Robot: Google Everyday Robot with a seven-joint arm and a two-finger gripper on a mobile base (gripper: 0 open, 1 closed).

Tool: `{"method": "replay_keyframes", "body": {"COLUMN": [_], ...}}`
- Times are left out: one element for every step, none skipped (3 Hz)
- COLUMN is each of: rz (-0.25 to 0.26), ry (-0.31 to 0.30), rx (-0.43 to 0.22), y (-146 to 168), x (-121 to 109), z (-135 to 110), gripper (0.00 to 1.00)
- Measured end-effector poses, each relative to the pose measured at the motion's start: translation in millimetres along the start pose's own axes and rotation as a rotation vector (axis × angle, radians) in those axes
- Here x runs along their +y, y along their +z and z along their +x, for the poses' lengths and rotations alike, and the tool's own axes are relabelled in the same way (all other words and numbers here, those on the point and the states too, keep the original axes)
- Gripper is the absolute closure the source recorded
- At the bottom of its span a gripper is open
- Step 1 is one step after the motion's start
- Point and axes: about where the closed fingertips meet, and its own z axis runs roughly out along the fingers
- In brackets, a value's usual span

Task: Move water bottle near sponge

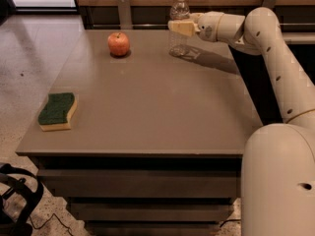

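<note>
Plainly, the job is only at its start. The water bottle (179,11) stands upright at the top centre of the frame, near the far edge of the table (157,97), with its base on the tabletop. The gripper (178,27) is at the bottle's mid-height, reaching in from the right at the end of the arm (275,48), and its pale tip crosses in front of the clear body. Whether it has clamped the bottle or merely sits against it cannot be told from this view.

The sponge (57,111) lies flat at the left of the frame, close to the table's left edge and nearer the front, green side up. It is well apart from the bottle, with most of the bare tabletop between them. An apple (118,44) sits in the upper left part of the table, just left of the bottle and roughly on the way.

By my reckoning nothing has been carried over yet. What remains is a sure hold, a lift, a trip toward the lower left that clears the apple, and setting the bottle down upright beside the sponge.
</note>
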Motion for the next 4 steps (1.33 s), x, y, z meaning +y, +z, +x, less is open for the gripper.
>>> {"method": "replay_keyframes", "body": {"rz": [-0.005, -0.010, -0.010, -0.029], "ry": [0.001, 0.002, 0.002, 0.000], "rx": [0.000, 0.001, 0.001, -0.001], "y": [3.4, 6.7, 6.7, 6.3], "x": [1.8, 3.6, 3.6, 10.4], "z": [0.7, 1.3, 1.3, -4.7], "gripper": [0.87, 1.00, 1.00, 1.00]}}
